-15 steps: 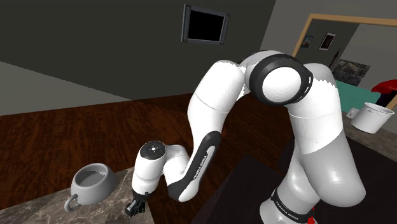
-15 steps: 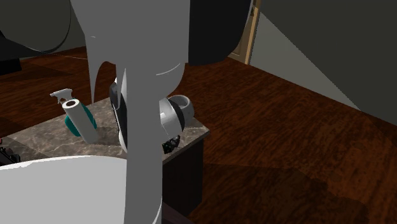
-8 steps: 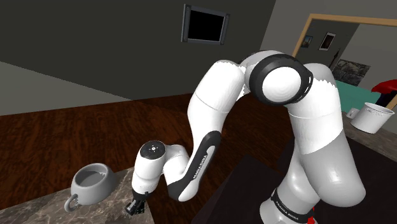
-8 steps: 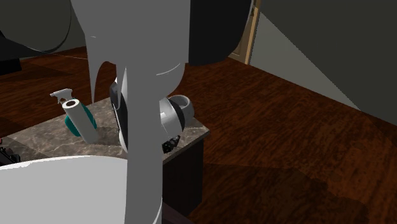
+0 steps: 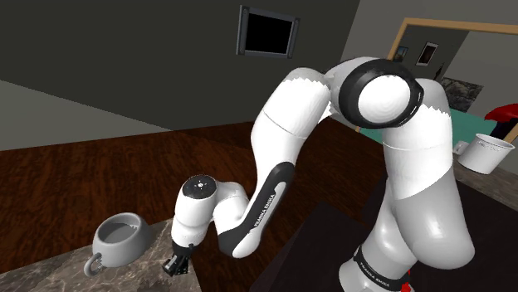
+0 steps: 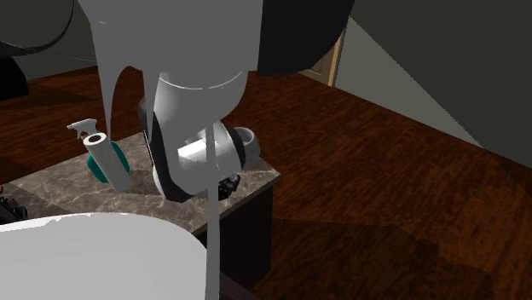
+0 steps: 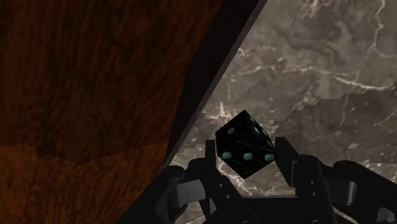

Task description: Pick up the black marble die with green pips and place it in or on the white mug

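Observation:
A black die (image 7: 245, 143) with green pips sits clasped between the two black fingers (image 7: 212, 158) of my gripper (image 7: 248, 153), just above the marble counter (image 7: 331, 57) near its edge. In the shoulder view the gripper (image 5: 175, 265) hangs low over the counter, to the right of the white mug (image 5: 120, 237), which stands upright with its handle toward the camera. The second exterior view has the gripper (image 6: 227, 188) at the counter's near corner, with the mug (image 6: 244, 141) behind the wrist.
A white paper roll (image 6: 107, 162) and a teal spray bottle (image 6: 89, 131) stand on the counter's far side. The counter edge drops to a dark wood floor (image 7: 83, 95) right beside the gripper. A white pot (image 5: 487, 153) sits at the far right.
The arm's upper links have shifted only slightly, and the hand has risen slightly with the die still between the fingers.

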Robot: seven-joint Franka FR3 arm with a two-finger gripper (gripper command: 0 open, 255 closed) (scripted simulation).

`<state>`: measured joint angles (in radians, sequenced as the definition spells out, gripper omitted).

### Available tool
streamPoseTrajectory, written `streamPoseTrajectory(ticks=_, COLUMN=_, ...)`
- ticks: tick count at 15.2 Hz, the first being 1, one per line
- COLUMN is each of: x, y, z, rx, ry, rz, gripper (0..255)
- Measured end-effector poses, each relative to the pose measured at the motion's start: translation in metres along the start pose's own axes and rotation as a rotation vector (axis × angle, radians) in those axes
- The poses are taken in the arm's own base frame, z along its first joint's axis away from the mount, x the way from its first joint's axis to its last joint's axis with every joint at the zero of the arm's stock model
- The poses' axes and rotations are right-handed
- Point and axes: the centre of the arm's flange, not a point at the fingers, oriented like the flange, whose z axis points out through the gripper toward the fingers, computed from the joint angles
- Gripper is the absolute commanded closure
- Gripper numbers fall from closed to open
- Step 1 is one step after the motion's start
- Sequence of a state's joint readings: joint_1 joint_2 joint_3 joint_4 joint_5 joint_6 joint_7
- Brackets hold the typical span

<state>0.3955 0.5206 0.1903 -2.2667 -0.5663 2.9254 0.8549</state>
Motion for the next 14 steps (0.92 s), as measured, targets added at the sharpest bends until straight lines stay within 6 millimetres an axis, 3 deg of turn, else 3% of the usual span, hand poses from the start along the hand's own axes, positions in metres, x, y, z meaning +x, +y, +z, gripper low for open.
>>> streamPoseTrajectory(ticks=14, x=0.012, y=-0.002, z=-0.072, rx=0.000, ry=0.000, rz=0.000, gripper=255)
